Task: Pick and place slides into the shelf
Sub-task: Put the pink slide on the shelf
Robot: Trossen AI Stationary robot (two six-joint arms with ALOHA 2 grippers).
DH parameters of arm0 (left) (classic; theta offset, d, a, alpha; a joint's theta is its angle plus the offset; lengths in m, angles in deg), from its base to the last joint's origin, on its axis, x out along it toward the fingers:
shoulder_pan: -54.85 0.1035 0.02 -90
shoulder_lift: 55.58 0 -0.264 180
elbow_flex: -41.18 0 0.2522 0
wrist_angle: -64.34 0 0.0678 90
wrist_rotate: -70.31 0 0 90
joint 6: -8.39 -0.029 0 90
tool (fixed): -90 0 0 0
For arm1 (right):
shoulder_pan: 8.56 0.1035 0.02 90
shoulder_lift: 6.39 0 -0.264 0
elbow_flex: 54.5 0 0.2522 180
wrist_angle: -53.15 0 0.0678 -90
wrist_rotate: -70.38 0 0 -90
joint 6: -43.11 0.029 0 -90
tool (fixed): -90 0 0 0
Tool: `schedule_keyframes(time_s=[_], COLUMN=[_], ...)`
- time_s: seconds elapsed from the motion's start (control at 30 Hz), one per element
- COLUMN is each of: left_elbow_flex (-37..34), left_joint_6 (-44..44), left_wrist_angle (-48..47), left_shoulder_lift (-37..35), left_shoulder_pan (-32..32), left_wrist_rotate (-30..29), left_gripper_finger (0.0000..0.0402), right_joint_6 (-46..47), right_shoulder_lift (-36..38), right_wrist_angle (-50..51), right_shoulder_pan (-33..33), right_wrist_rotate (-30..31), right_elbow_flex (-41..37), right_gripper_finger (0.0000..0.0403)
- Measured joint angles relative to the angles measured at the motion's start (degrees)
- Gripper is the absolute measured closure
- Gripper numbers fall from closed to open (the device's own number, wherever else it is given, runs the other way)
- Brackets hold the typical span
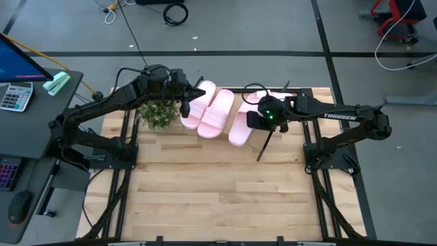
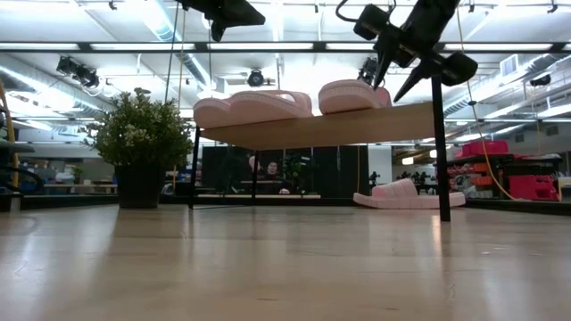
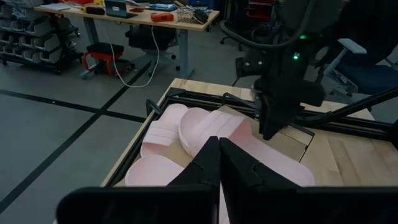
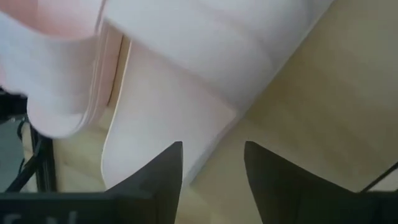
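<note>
Over the shelf (image 1: 270, 145) | right claw (image 4: 211, 163) apart above slides (image 1: 217, 113), placing step | left claw (image 3: 217, 160) together, empty | next: fetch slide under shelf (image 2: 406, 194) on bench (image 1: 218, 198)

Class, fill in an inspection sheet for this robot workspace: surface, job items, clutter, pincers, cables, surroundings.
Surface: butcher-block tabletop, bare in front.
Job's things: three pink slides on the slanted shelf; a fourth slide on the tabletop behind it.
Clutter: potted plant beside the shelf.
Pincers: left pincer shut, empty, above the shelf's left end; right pincer open above a slide.
Cables: loose cables on the floor.
Surroundings: desk with calculator; a person far behind.
</note>
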State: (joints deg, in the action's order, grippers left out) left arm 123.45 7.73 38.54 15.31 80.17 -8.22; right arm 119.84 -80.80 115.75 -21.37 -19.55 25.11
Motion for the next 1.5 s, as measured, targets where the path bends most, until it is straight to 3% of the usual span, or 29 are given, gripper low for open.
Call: schedule_keyframes(time_s=[0.3, 1.23, 1.5], left_elbow_flex=[0.00, 0.00, 0.00], left_joint_6=[0.04, 0.44, 0.46], left_wrist_angle=[-0.41, -0.33, -0.33], left_shoulder_lift=[0.00, 0.00, 0.00], left_shoulder_pan=[0.00, 0.00, 0.00], left_wrist_rotate=[0.00, -0.09, -0.09], left_gripper_finger=[0.0378, 0.0394, 0.0376], right_joint_6=[-3.14, -8.26, -9.39], right_shoulder_lift=[0.00, 0.00, 0.00], right_wrist_angle=[-0.04, -6.48, -8.25], right_shoulder_pan=[-1.61, -3.31, -5.44], right_wrist_rotate=[0.92, 0.84, 0.09], right_elbow_flex=[0.00, 0.00, 0.00], right_gripper_finger=[0.0229, 0.0229, 0.0229])
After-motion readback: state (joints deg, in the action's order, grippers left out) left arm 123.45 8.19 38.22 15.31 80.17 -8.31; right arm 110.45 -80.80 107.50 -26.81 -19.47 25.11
